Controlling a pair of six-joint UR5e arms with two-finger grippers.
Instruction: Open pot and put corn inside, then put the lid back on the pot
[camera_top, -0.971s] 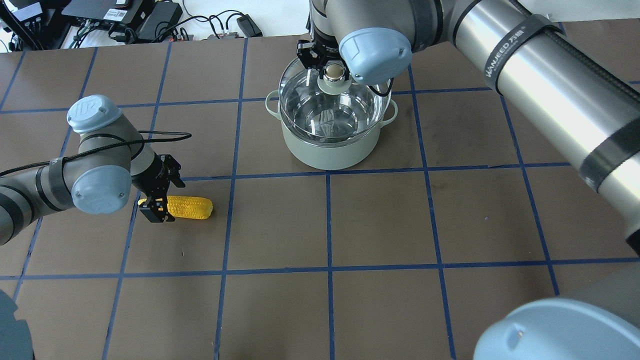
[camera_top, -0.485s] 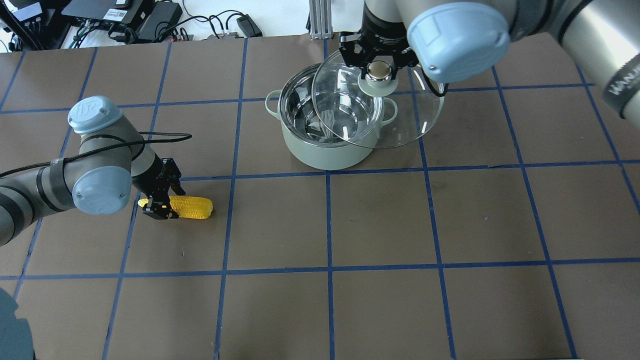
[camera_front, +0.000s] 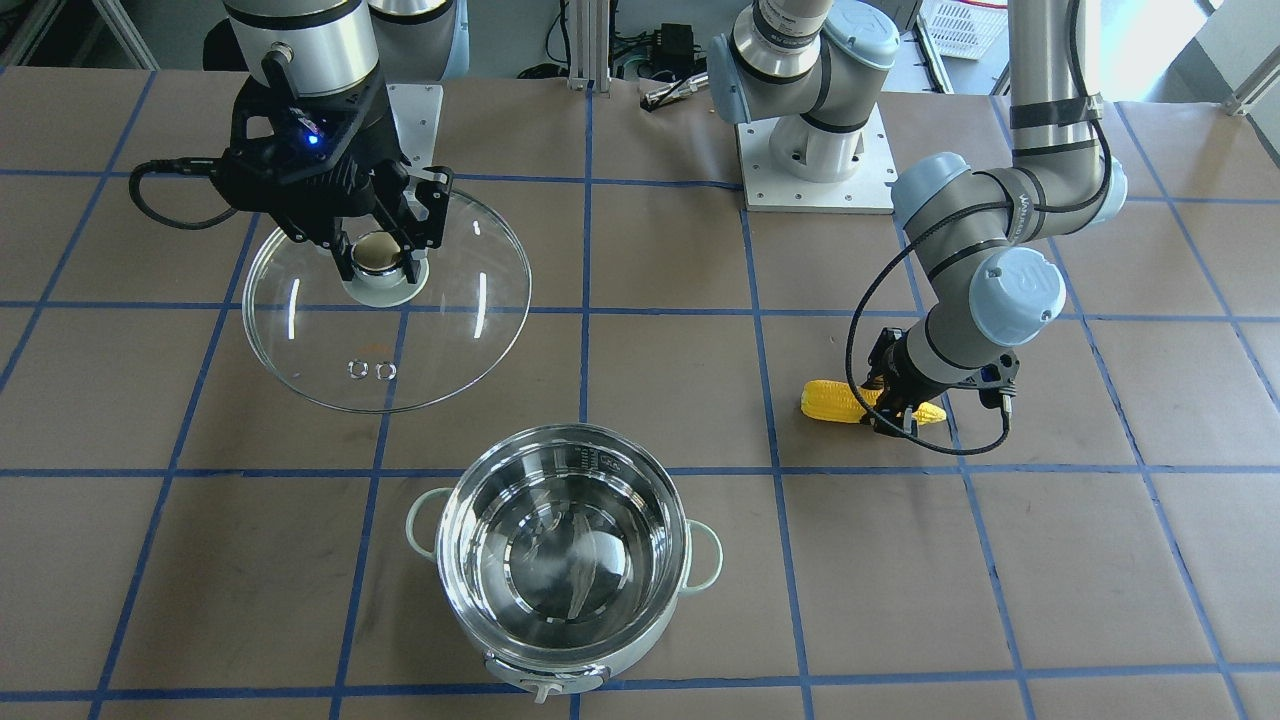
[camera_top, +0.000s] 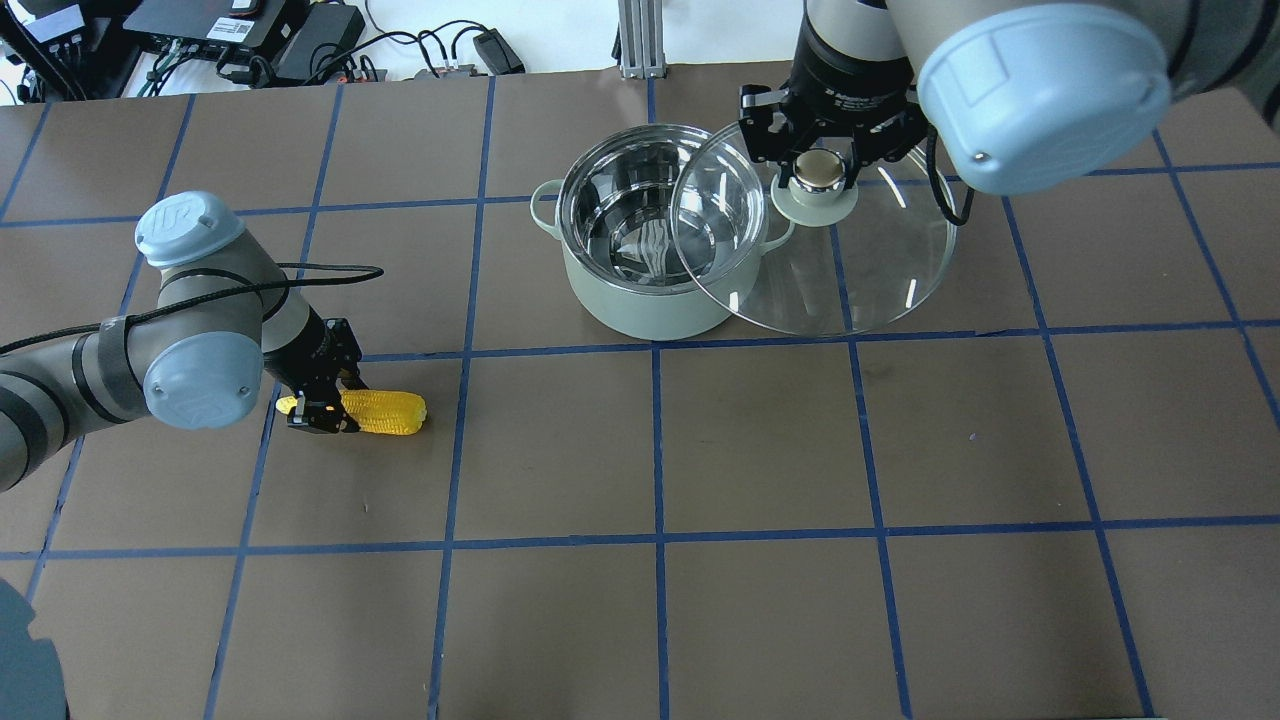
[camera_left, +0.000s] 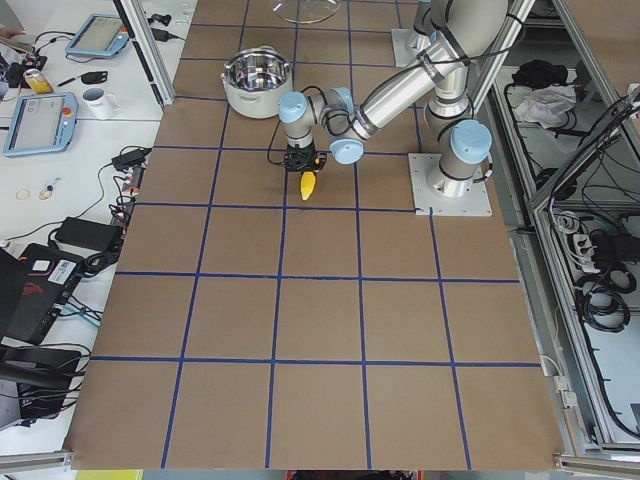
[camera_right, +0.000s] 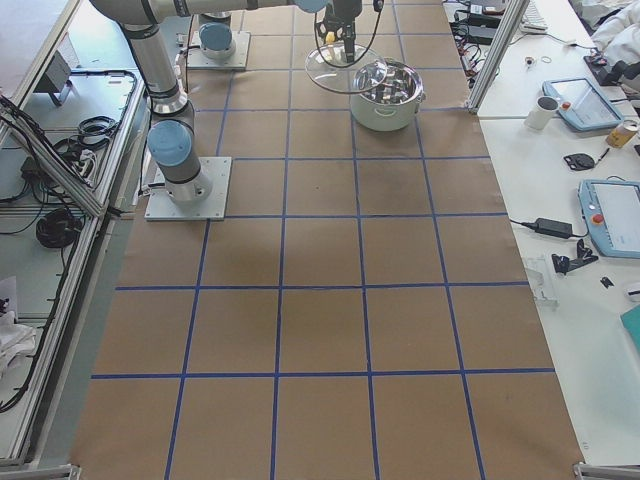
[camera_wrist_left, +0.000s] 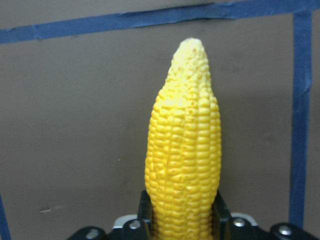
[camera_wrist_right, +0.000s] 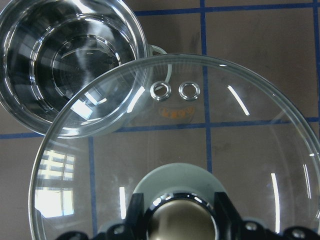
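The pot (camera_top: 650, 295) stands open and empty at the far middle of the table; it also shows in the front view (camera_front: 560, 545). My right gripper (camera_top: 818, 165) is shut on the beige knob of the glass lid (camera_top: 830, 270) and holds it in the air to the right of the pot, overlapping the pot's right rim in the overhead view. The lid also shows in the front view (camera_front: 400, 340) and right wrist view (camera_wrist_right: 200, 150). The corn (camera_top: 385, 412) lies on the table at the left. My left gripper (camera_top: 318, 408) is closing on its middle.
Brown table cover with a blue tape grid. Cables and power bricks (camera_top: 300, 40) lie beyond the far edge. The arms' base plates (camera_front: 815, 165) sit at my side of the table.
My right gripper lifted the lid off the pot and carried it to the right. My left gripper's fingers began closing on the corn, which stayed in place.
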